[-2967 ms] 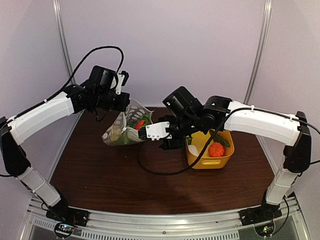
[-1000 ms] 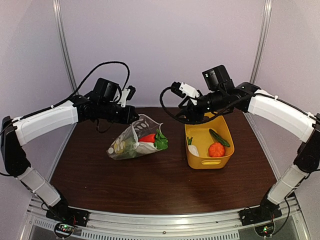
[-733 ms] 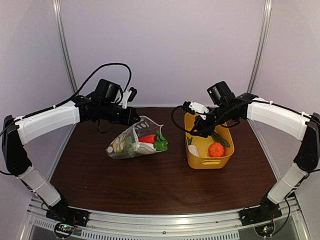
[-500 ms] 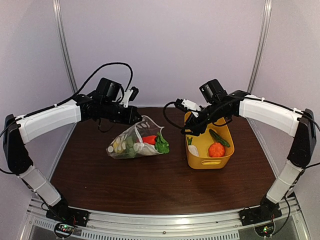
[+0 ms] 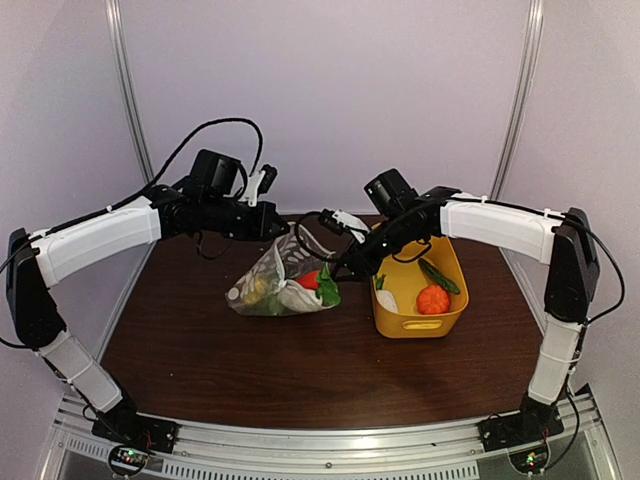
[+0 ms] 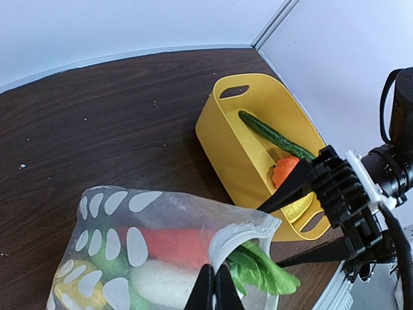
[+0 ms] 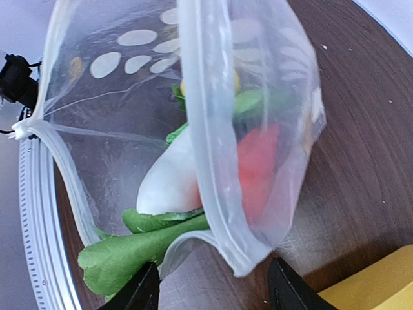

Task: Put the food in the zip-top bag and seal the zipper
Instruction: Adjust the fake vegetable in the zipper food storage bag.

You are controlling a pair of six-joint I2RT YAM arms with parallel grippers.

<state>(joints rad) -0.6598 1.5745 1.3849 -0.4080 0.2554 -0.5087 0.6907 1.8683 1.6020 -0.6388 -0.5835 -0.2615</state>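
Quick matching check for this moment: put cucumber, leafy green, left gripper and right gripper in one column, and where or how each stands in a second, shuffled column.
Column one
1. cucumber
2. leafy green
3. left gripper
4. right gripper

Column two
A. shut on the rim of the dotted bag
B. lying in the yellow basket
C. open, just in front of the bag's mouth
D. sticking out of the bag's mouth

Pairs: 1-B, 2-D, 3-A, 4-C
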